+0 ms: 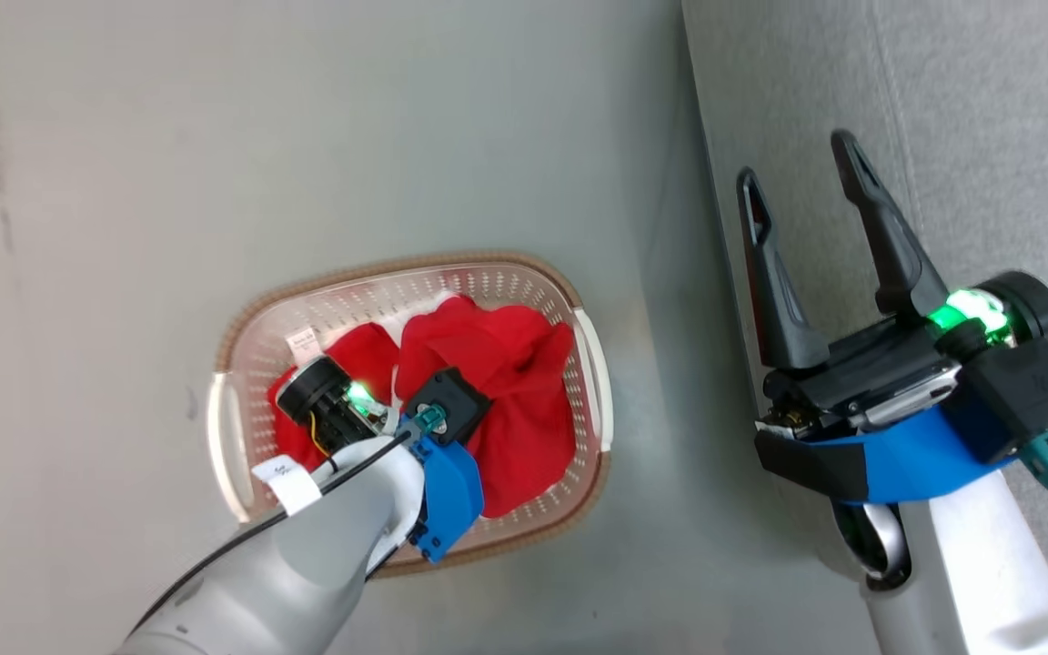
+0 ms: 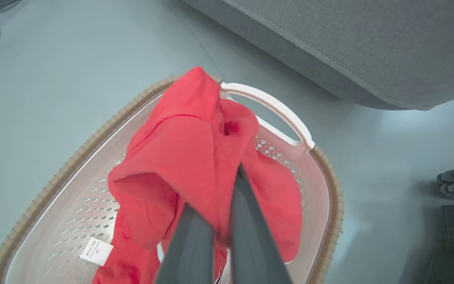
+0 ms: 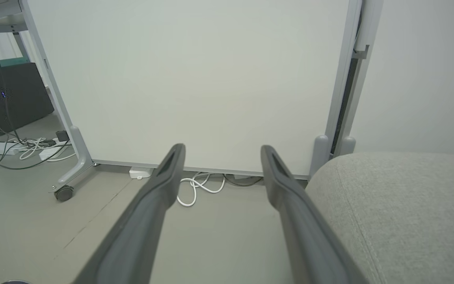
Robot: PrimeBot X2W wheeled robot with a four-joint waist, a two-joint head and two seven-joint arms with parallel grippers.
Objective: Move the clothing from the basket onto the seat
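Our left gripper [image 2: 221,197] pinches red clothing [image 1: 506,364] inside the basket [image 1: 378,267]. Our right gripper [image 1: 795,162] hangs spread beside the seat [image 1: 988,136].

Shows the left gripper [image 2: 214,186] clamped on a bunched red garment [image 2: 179,150]. Dangles over the perforated laundry basket [image 2: 335,197], sofa cushion [image 2: 369,47] beyond.

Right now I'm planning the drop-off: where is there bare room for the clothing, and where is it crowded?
The seat is bare cushion beyond the open right gripper. The floor strip between basket and seat is free too. The basket is crowded: clothing, only some of it clamped in the left gripper, fills most of it.
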